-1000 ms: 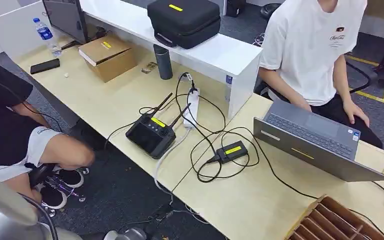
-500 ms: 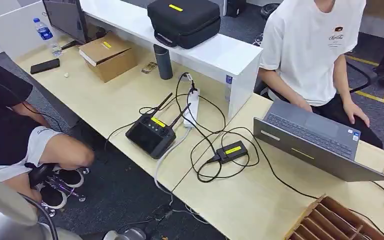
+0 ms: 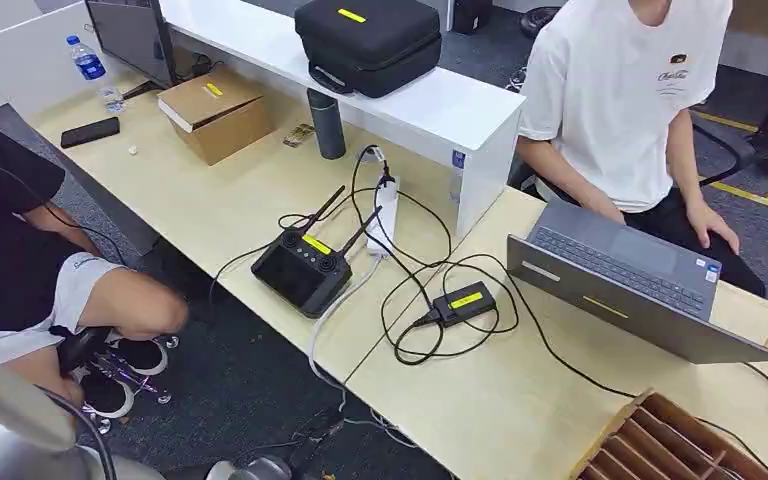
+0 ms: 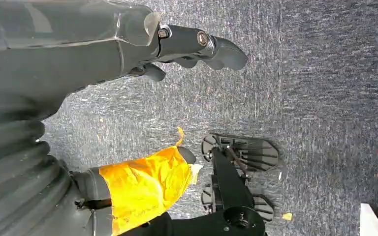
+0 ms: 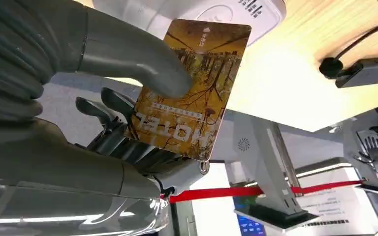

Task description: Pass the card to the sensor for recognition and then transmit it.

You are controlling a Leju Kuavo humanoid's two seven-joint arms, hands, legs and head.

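Observation:
In the right wrist view my right hand holds a yellow card printed with bare trees and the word HOTEL. The thumb presses on the card's face and the darker fingers lie behind it. One end of the card lies in front of a white rounded device that stands on a pale wooden table; whether they touch I cannot tell. My left hand hangs over grey carpet with its fingers apart and nothing in it; one finger is wrapped in yellow tape.
A small black box with a cable lies on the table near the white device. In the head view a person in a white shirt sits behind a grey laptop. Another person sits at the left. A slotted wooden box stands at the lower right.

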